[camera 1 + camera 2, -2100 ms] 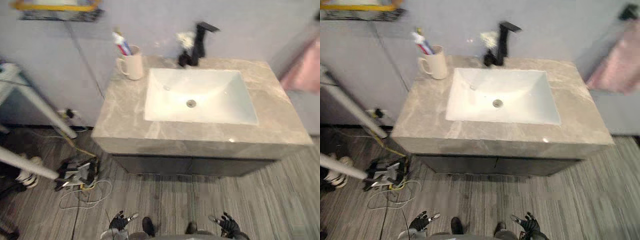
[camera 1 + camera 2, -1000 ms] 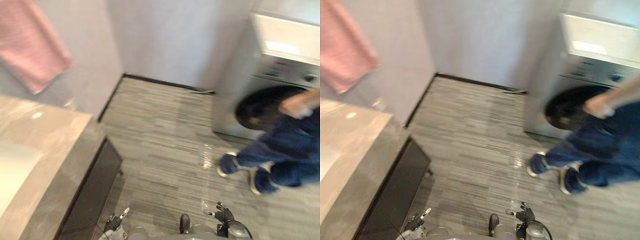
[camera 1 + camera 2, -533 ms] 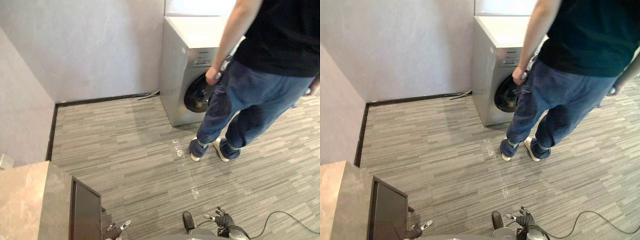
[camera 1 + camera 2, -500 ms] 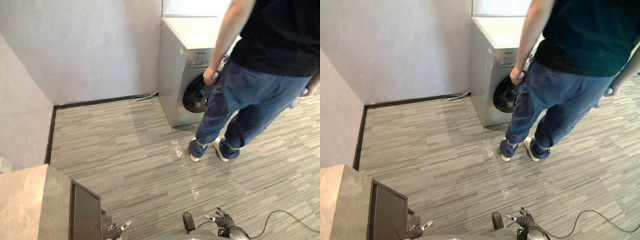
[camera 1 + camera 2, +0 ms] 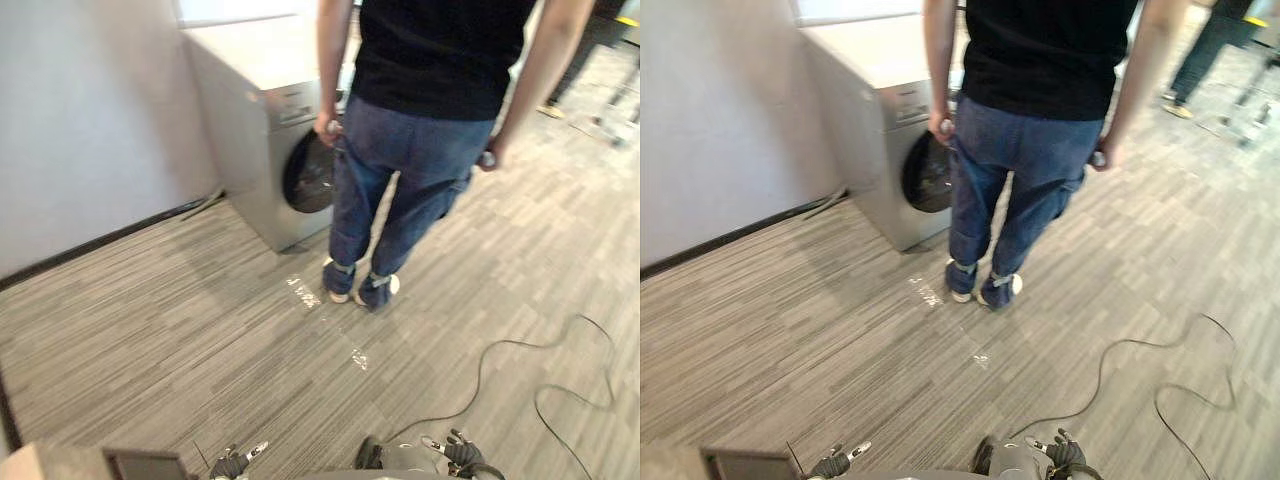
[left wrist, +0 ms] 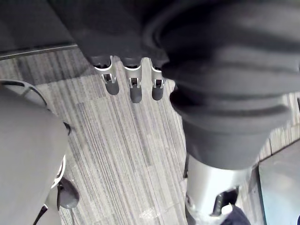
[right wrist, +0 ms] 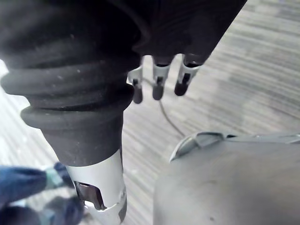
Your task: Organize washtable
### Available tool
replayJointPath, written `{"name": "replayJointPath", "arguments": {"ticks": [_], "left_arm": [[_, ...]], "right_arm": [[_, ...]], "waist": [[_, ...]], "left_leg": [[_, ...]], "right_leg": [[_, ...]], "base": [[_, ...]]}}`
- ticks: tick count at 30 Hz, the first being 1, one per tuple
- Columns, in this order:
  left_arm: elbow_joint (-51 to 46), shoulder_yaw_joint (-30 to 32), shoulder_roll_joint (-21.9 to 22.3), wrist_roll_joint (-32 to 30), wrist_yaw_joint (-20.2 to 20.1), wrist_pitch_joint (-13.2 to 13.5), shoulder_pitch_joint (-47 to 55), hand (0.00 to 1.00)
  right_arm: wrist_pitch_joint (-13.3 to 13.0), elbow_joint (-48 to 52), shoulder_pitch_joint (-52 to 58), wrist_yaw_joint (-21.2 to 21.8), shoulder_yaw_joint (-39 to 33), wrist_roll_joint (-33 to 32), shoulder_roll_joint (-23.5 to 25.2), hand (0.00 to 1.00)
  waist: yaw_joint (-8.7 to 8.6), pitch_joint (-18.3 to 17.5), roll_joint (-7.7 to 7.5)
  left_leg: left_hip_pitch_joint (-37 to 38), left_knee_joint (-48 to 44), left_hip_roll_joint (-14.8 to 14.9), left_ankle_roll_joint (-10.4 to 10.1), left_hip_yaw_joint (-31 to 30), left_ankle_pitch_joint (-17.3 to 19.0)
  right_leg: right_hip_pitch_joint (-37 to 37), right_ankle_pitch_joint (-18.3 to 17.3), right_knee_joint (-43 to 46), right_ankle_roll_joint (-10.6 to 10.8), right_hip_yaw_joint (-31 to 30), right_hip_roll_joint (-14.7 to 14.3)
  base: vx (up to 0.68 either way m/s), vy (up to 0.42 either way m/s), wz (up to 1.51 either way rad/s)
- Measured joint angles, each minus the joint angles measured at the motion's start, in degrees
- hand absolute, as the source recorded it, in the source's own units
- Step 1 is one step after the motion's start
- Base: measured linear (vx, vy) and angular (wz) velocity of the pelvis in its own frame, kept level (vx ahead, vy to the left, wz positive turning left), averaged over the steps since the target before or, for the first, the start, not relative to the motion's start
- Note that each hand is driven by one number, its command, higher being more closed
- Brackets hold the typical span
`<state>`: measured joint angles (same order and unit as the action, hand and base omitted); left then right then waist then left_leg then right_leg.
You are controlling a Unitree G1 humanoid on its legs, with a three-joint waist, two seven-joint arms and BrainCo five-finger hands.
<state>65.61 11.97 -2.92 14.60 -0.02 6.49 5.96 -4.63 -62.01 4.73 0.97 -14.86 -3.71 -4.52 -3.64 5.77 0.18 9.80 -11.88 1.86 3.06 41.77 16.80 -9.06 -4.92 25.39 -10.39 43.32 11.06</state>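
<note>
We face a person (image 5: 430, 120), left hand (image 5: 232, 466) and right hand (image 5: 465, 458) slack-fingered and empty; we judge no tidying under way

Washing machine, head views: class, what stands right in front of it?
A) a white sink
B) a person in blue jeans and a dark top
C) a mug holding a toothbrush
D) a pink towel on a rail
B: a person in blue jeans and a dark top stands on the plank floor, back to the camera, close by the round door of the washing machine.
</note>
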Motion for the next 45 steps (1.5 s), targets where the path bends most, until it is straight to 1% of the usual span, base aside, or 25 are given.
{"name": "replayJointPath", "arguments": {"ticks": [1, 3, 4, 6, 7, 8, 9, 10, 11, 12, 14, 17, 18, 19, 20, 21, 22, 23, 24, 26, 28, 33, 36, 40, 45], "left_arm": [[0.3, 0.0, 0.5, 0.0, 0.0, 0.0, 0.0, 0.00], [0.3, -0.6, 1.0, -0.1, -0.1, 0.0, -0.5, 0.00], [0.3, -0.7, 1.7, -0.2, -0.1, -0.1, -0.9, 0.00], [0.3, -1.1, 2.2, -0.6, -0.2, -0.3, -1.0, 0.00], [0.2, -1.1, 1.5, -0.7, -0.2, -0.5, -1.2, 0.00], [-0.3, -1.0, 0.6, -0.7, -0.4, -0.1, -1.3, 0.00], [-0.3, -1.0, 0.4, -0.7, -0.5, 0.1, -1.2, 0.00], [-0.3, -1.1, 0.7, -0.8, -0.7, 0.1, -1.2, 0.00], [-0.2, -1.2, 1.0, -0.8, -1.1, -0.1, -1.3, 0.00], [-0.3, -1.2, 1.2, -0.8, -1.1, 0.0, -0.9, 0.00], [-0.7, -1.1, 1.2, -0.6, -1.1, 0.0, -1.0, 0.00], [-1.1, -0.2, 1.3, 0.8, -1.0, 0.2, -0.6, 0.00], [-2.2, 0.0, 1.6, 1.8, -1.0, 0.7, 0.3, 0.00], [-2.8, -0.1, 1.6, 2.7, -1.0, 1.1, 0.4, 0.00], [-3.1, -0.4, 1.7, 3.3, -1.0, 1.5, 0.5, 0.00], [-3.1, -0.6, 1.7, 3.3, -1.0, 1.5, 0.6, 0.00], [-3.1, -1.1, 1.8, 3.3, -1.0, 1.6, 0.6, 0.00], [-3.1, -1.2, 1.5, 3.2, -1.1, 1.7, 0.6, 0.00], [-3.1, -1.5, 0.7, 3.2, -0.9, 1.7, 0.8, 0.00], [-3.1, -3.0, -0.9, 3.2, -0.9, 1.7, 0.7, 0.00], [-3.0, -3.1, -1.2, 3.2, -0.8, 1.5, 0.8, 0.00], [-2.0, -5.2, -1.2, 3.0, -1.1, 1.4, 0.9, 0.00], [-1.9, -5.7, -1.0, 2.6, -1.2, 1.4, 0.8, 0.00], [-1.4, -6.9, -0.7, 2.6, -1.2, 1.5, 0.7, 0.00], [-1.0, -7.4, -0.7, 2.6, -1.2, 1.5, 0.7, 0.00]], "right_arm": [[-0.1, 0.4, 0.1, 0.0, 0.0, 0.4, -0.3, 0.00], [0.2, 0.3, 0.8, -0.4, -0.5, 1.2, -0.4, 0.00], [0.2, 0.4, 1.3, -0.7, -1.0, 1.6, -0.6, 0.00], [0.1, 0.5, 1.5, -0.7, -1.1, 2.1, -1.0, 0.00], [0.1, 0.3, 1.5, -0.8, -1.1, 2.1, -0.7, 0.00], [0.3, 0.2, 1.2, -0.8, -1.2, 2.1, 0.4, 0.00], [0.2, 0.1, 1.5, -0.8, -1.2, 2.1, 0.6, 0.00], [0.1, 0.0, 1.7, -0.7, -1.4, 2.0, 0.4, 0.00], [0.2, -0.1, 1.8, -0.8, -2.2, 1.9, 0.3, 0.00], [0.2, 0.2, 2.3, -0.7, -2.8, 1.3, 0.1, 0.00], [0.1, 0.0, 2.5, -0.7, -2.5, 1.0, 0.2, 0.00], [0.1, -0.3, 2.6, -0.5, -2.0, 1.0, -0.2, 0.00], [0.0, -1.0, 2.5, 0.3, -0.5, 1.0, -0.6, 0.00], [0.0, -1.9, 2.1, 0.5, 0.0, 0.9, -1.2, 0.00], [0.0, -2.6, 1.8, 0.6, 0.2, 0.8, -1.4, 0.00], [-0.1, -3.1, 1.8, 0.6, 0.2, 0.8, -1.4, 0.00], [-0.3, -3.5, 1.8, 0.6, 0.2, 0.5, -1.6, 0.00], [-0.3, -3.8, 1.6, 0.5, 0.2, 0.1, -1.6, 0.00], [-0.4, -3.8, 1.9, 0.5, 0.4, -0.3, -1.0, 0.00], [-0.4, -4.0, 2.2, 0.6, 0.3, -0.9, 0.0, 0.00], [-0.4, -4.1, 2.3, 0.6, 0.1, -1.9, 0.4, 0.00], [-0.3, -4.2, 2.9, 0.6, -1.0, -5.3, 0.7, 0.00], [-0.3, -4.3, 3.0, 0.7, -1.0, -5.3, 0.8, 0.00], [-0.3, -4.7, 3.0, 1.3, -0.9, -5.3, 0.4, 0.00], [-0.2, -5.1, 3.0, 1.6, -0.8, -5.4, 0.3, 0.00]], "waist": [[-0.17, 0.1, 0.25], [-0.26, 0.5, 0.42], [-0.32, 1.0, 1.80], [-0.46, 1.0, 2.97], [-0.48, 1.6, 1.75], [0.03, 2.2, 0.01], [-0.09, 2.2, -0.22], [-0.38, 2.1, 0.25], [-0.37, 1.7, 1.16], [-0.79, 0.9, 1.54], [-0.45, 0.7, 1.18], [-0.06, 0.6, 0.98], [1.01, 0.9, 0.55], [1.81, 1.0, 0.83], [1.82, 1.1, 0.89], [1.82, 1.1, 0.87], [1.69, 1.2, 1.22], [1.76, 1.0, 1.00], [1.35, 0.1, 0.56], [1.39, -0.2, -1.35], [1.47, -0.2, -1.74], [1.37, -0.4, -1.15], [1.37, -1.2, -1.22], [1.40, -1.5, -0.53], [1.46, -2.1, -0.61]], "left_leg": [[0.0, -1.9, 0.0, -0.7, 2.0, -0.4], [-1.3, -5.7, 0.1, -1.9, 3.9, -1.1], [-1.1, -5.3, 0.2, -2.4, 4.3, -1.4], [-1.1, -5.4, 0.2, -2.5, 5.3, -1.4], [-2.6, -9.6, 1.3, -3.4, 6.2, -0.6], [-3.2, -9.9, 2.4, -1.7, 5.8, 1.8], [-3.3, -7.9, 3.7, -2.0, 5.3, 2.4], [-3.2, -2.8, 6.1, -4.6, 5.0, 0.8], [-1.9, -0.1, 6.9, -5.2, 5.7, -2.1], [-1.5, 0.2, 6.7, -5.7, 6.0, -2.9], [-0.6, -1.7, 6.8, -5.7, 7.1, -2.9], [-2.5, -14.0, 9.2, -5.6, 4.2, -2.9], [-7.4, -23.0, 10.2, -4.3, -5.3, -2.0], [-8.8, -21.6, 8.4, -5.1, -12.1, -0.1], [-10.1, -17.5, 7.8, -6.0, -18.4, 0.8], [-10.5, -14.6, 8.1, -6.3, -20.2, 0.7], [-11.1, -6.5, 8.7, -7.9, -23.1, -2.3], [-10.3, -5.3, 8.0, -7.1, -22.7, -4.1], [-9.8, -2.8, 5.7, -6.6, -22.2, -4.8], [-9.4, -1.8, 3.3, -6.1, -21.1, -5.1], [-8.8, -1.1, 2.0, -6.0, -21.0, -5.2], [-4.9, 1.7, 0.7, -5.9, -21.0, -5.3], [-4.8, 2.1, 1.2, -5.8, -21.0, -5.3], [-3.2, 4.2, 1.3, -5.3, -21.1, -5.9], [-3.0, 5.5, 1.1, -4.8, -21.2, -6.3]], "right_leg": [[1.1, 0.3, -2.4, -0.4, 2.1, -0.2], [2.4, -0.1, -9.0, 0.4, 2.1, -1.7], [2.8, -0.3, -11.8, 1.7, 1.9, -3.3], [2.9, 1.1, -14.7, 1.4, 1.2, -4.7], [3.5, 3.5, -17.6, -1.6, -1.7, -5.2], [4.0, 4.2, -19.0, -1.2, -4.3, -4.9], [4.5, 4.5, -19.6, -0.7, -4.5, -5.0], [5.3, 4.9, -20.2, 0.5, -4.3, -5.8], [6.0, 6.0, -20.5, 2.5, -5.4, -6.4], [6.1, 6.2, -20.8, 3.6, -6.8, -6.3], [6.2, 6.3, -20.7, 3.6, -8.3, -6.2], [7.4, 6.3, -20.8, 3.5, -11.8, -5.6], [8.0, 6.1, -20.8, 4.0, -14.9, -4.4], [8.2, 6.3, -20.7, 4.4, -16.6, -3.7], [8.9, 6.9, -20.9, 5.2, -18.0, -2.8], [9.1, 7.2, -20.9, 5.9, -18.5, -2.4], [9.5, 7.2, -20.9, 8.2, -19.6, -2.2], [9.9, 7.5, -21.6, 10.3, -21.0, -1.6], [10.0, 8.6, -23.4, 13.1, -22.0, -0.5], [9.9, 8.9, -25.3, 13.4, -23.4, 0.9], [10.3, 10.3, -26.8, 15.1, -24.9, 1.2], [12.8, 10.7, -27.7, 15.1, -26.2, 0.8], [13.0, 10.9, -28.5, 14.7, -26.3, 0.0], [13.9, 11.1, -29.7, 14.4, -26.3, -1.0], [14.0, 11.4, -30.6, 14.2, -26.3, -0.9]], "base": [[-0.01, -0.038, -1.49], [0.00, -0.064, -1.34], [0.02, -0.057, -0.95], [0.06, -0.023, -0.68], [0.04, -0.033, -0.58], [0.00, -0.062, -0.52], [-0.02, -0.103, -0.39], [0.02, -0.064, -0.35], [0.09, 0.003, -0.29], [0.13, 0.097, -0.31], [0.12, 0.104, -0.35], [0.09, 0.072, -0.52], [0.05, 0.140, -0.83], [0.05, 0.221, -0.92], [0.04, 0.171, -0.60], [0.03, 0.238, -0.48], [0.02, 0.268, -0.42], [0.05, 0.347, -0.31], [0.06, 0.290, -0.13], [0.07, 0.218, -0.01], [0.02, 0.164, -0.01], [0.03, 0.049, -0.08], [0.02, -0.040, -0.11], [-0.02, -0.057, -0.07], [-0.07, -0.041, -0.01]]}}
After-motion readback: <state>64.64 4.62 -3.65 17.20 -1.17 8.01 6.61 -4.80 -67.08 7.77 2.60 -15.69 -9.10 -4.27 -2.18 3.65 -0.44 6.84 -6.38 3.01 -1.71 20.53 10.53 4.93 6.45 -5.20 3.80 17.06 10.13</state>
